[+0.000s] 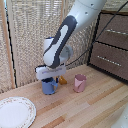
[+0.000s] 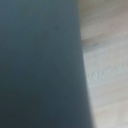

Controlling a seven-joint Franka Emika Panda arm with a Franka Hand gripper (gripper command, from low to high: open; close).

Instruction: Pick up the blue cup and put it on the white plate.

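Note:
The blue cup [image 1: 48, 87] stands upright on the wooden table, near the bamboo screen. My gripper [image 1: 48, 79] has come straight down onto its rim, and the fingers are lost between the hand and the cup. They are open, not shut on the cup. In the wrist view a blurred dark blue surface, the blue cup [image 2: 40, 65], fills most of the picture, with pale wood beside it. The white plate [image 1: 15, 111] lies flat at the exterior view's lower left, well apart from the cup.
A pink cup [image 1: 79, 82] stands on the table to the exterior view's right of the blue one. A small orange object [image 1: 62, 79] sits between them. A dark drawer cabinet [image 1: 112, 45] rises at the right, and the bamboo screen [image 1: 30, 35] closes the back.

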